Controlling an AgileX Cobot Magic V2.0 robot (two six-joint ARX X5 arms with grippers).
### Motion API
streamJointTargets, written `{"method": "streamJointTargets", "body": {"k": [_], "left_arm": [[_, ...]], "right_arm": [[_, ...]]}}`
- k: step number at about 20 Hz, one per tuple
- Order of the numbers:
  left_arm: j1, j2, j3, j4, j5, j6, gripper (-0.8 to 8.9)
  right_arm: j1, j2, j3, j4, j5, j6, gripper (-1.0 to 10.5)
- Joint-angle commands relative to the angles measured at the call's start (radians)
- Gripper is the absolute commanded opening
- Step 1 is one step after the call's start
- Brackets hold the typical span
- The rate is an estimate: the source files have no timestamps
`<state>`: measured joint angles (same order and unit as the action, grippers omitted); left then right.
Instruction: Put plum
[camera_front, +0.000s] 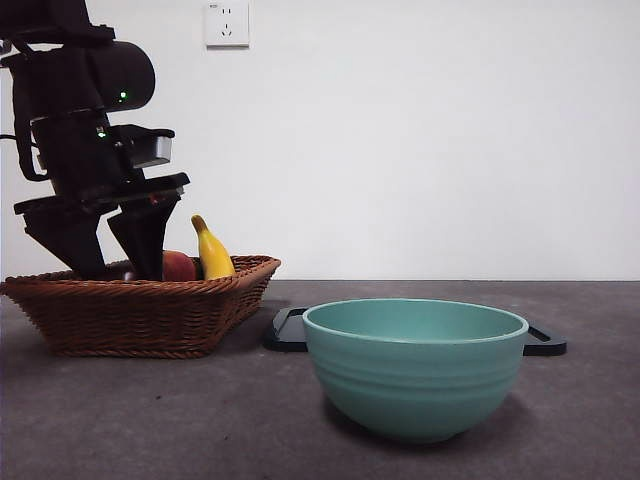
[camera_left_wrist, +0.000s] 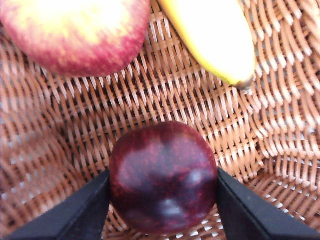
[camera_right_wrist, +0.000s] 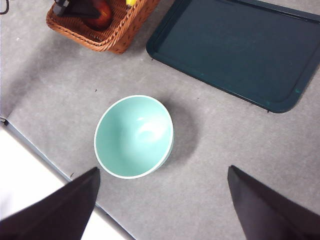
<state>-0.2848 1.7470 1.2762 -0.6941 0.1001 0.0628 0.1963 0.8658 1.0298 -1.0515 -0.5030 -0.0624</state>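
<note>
The plum (camera_left_wrist: 163, 177), dark maroon and glossy, is being lifted, still inside the wicker basket (camera_left_wrist: 165, 95). My left gripper (camera_left_wrist: 162, 200) reaches down into the basket (camera_front: 140, 310), and its two black jaws press against the plum's two sides. In the front view this gripper (camera_front: 118, 266) stands at the basket's left half and the rim hides the plum. My right gripper (camera_right_wrist: 163, 172) hangs open high above the table, over the bowl (camera_right_wrist: 134, 136), with nothing between its jaws.
A red-yellow apple (camera_left_wrist: 75, 32) and a banana (camera_left_wrist: 212, 35) share the basket beyond the plum. The mint-green bowl (camera_front: 415, 365) stands in front to the right of the basket. A dark tray (camera_right_wrist: 240, 50) lies flat behind the bowl.
</note>
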Motion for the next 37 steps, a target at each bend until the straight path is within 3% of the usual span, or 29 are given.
{"method": "streamJointTargets", "body": {"k": [1, 4, 7, 9, 14, 18, 23, 37], "left_arm": [[-0.008, -0.057, 0.026, 0.001, 0.015, 0.011, 2.44], [-0.031, -0.165, 0.026, -0.017, 0.026, 0.007, 2.44], [-0.079, -0.278, 0.026, -0.031, 0.103, -0.009, 2.44], [-0.131, -0.344, 0.026, -0.034, 0.161, -0.028, 2.44], [-0.32, -0.396, 0.026, -0.047, 0.168, -0.03, 2.44], [-0.471, -0.359, 0.026, -0.019, 0.166, -0.026, 2.44], [-0.568, -0.239, 0.026, 0.017, 0.158, -0.022, 2.44], [-0.679, 0.058, 0.026, 0.091, 0.048, 0.035, 2.46]], "right_arm": [[0.005, 0.008, 0.019, 0.003, -0.002, 0.01, 4.1], [0.005, 0.008, 0.019, 0.004, -0.002, 0.01, 4.1], [0.005, 0.008, 0.019, 0.007, -0.002, 0.01, 4.1], [0.005, 0.008, 0.019, 0.007, -0.002, 0.01, 4.1], [0.005, 0.008, 0.019, 0.007, -0.002, 0.01, 4.1], [0.005, 0.008, 0.019, 0.007, -0.002, 0.01, 4.1], [0.005, 0.008, 0.019, 0.003, -0.002, 0.01, 4.1], [0.005, 0.008, 0.019, 0.003, -0.002, 0.01, 4.1]]}}
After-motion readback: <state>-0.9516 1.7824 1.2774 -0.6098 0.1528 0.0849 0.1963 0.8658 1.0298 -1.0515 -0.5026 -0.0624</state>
